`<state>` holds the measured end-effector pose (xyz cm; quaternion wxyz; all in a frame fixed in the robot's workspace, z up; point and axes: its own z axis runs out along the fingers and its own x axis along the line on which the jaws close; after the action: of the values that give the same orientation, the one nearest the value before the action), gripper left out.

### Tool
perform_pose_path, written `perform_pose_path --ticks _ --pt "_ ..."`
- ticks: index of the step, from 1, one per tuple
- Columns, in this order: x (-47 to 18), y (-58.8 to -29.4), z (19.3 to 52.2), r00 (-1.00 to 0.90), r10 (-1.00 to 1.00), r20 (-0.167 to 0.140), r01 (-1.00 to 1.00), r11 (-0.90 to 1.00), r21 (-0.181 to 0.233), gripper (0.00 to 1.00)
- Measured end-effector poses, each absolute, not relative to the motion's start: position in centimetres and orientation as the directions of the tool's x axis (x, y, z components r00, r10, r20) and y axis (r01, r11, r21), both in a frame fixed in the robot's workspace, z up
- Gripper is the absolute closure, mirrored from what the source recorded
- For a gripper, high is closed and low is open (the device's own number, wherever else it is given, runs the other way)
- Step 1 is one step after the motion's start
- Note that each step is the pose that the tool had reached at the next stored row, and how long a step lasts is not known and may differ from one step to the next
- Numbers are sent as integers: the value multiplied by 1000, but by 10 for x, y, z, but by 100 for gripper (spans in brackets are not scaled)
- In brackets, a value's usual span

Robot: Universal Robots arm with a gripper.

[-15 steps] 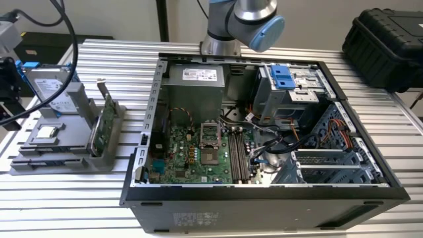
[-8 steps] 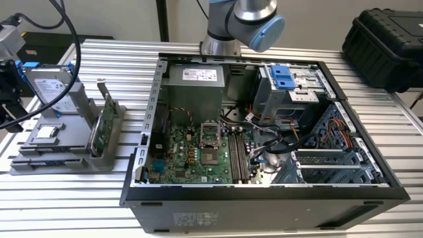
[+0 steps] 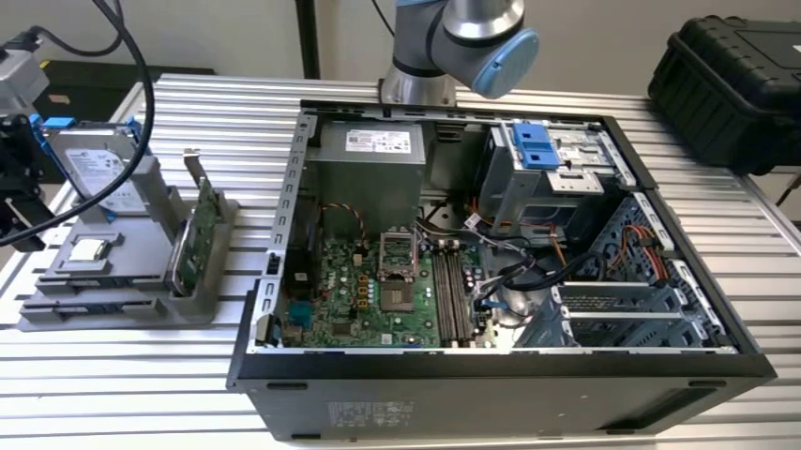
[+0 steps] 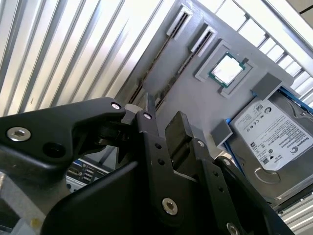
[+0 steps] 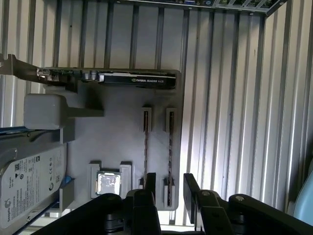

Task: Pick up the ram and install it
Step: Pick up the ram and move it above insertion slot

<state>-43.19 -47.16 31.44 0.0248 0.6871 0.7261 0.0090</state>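
Observation:
Two thin dark ram sticks stand on edge in parallel slots of a grey holder [image 5: 122, 127]. In the first wrist view one ram stick [image 5: 170, 147] runs straight between my two fingers, and the other ram stick [image 5: 145, 142] lies just outside one finger. My gripper [image 5: 169, 188] is open over the end of that stick, not touching it. The second wrist view shows the gripper [image 4: 164, 110] above the same slots [image 4: 164, 58]. In the exterior view the gripper [image 3: 15, 216] sits at the far left, beside the holder [image 3: 126, 305]. The motherboard's memory slots [image 3: 451, 295] lie inside the open case.
The holder also carries a green card with a metal bracket [image 5: 132, 78], a silver hard drive [image 5: 29, 176] and a processor chip [image 5: 108, 183]. The open computer case [image 3: 501, 366] fills the middle of the ribbed metal table [image 5: 234, 98]. A black hard case [image 3: 738, 84] sits at the back right.

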Motion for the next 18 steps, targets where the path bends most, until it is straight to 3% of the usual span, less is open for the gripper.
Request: perform_pose_path --ticks 18 --pt "-431 -472 295 -55 998 -22 998 56 22 0"
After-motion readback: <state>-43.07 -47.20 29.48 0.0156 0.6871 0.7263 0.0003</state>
